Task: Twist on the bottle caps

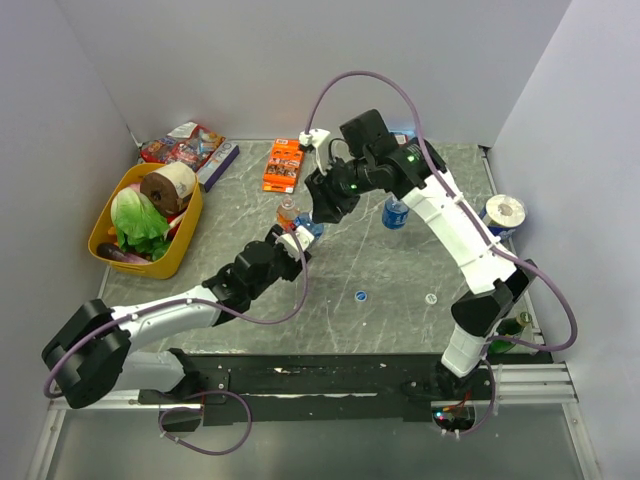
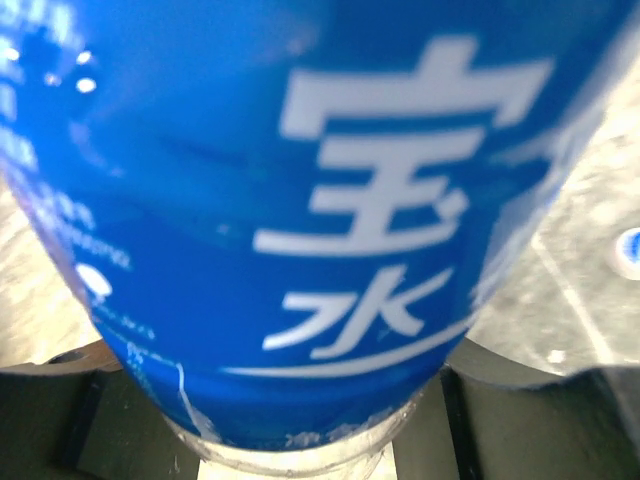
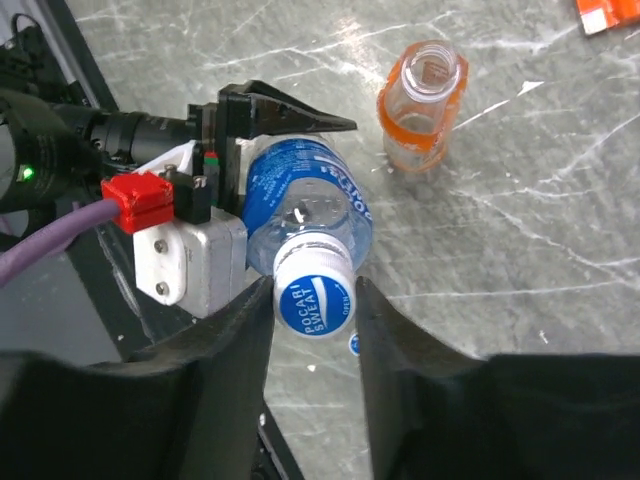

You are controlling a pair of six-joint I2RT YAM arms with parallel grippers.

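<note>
My left gripper (image 1: 296, 240) is shut on a short clear bottle with a blue label (image 3: 305, 205) and holds it tilted. The label fills the left wrist view (image 2: 300, 200). My right gripper (image 3: 313, 290) is opening round the blue-topped cap (image 3: 314, 300) sitting on that bottle's neck, with both fingers at its sides. The orange-liquid bottle (image 1: 288, 211) stands open just beyond it and also shows in the right wrist view (image 3: 423, 105). A second blue-label bottle (image 1: 395, 212) stands to the right. A loose blue cap (image 1: 359, 296) and a whitish cap (image 1: 431, 298) lie on the table.
A flat orange box (image 1: 283, 165) lies at the back. A yellow basket (image 1: 183, 243) of food and a snack packet (image 1: 185, 145) are at the left. A tape roll (image 1: 503, 212) and a green bottle (image 1: 510, 330) are at the right edge.
</note>
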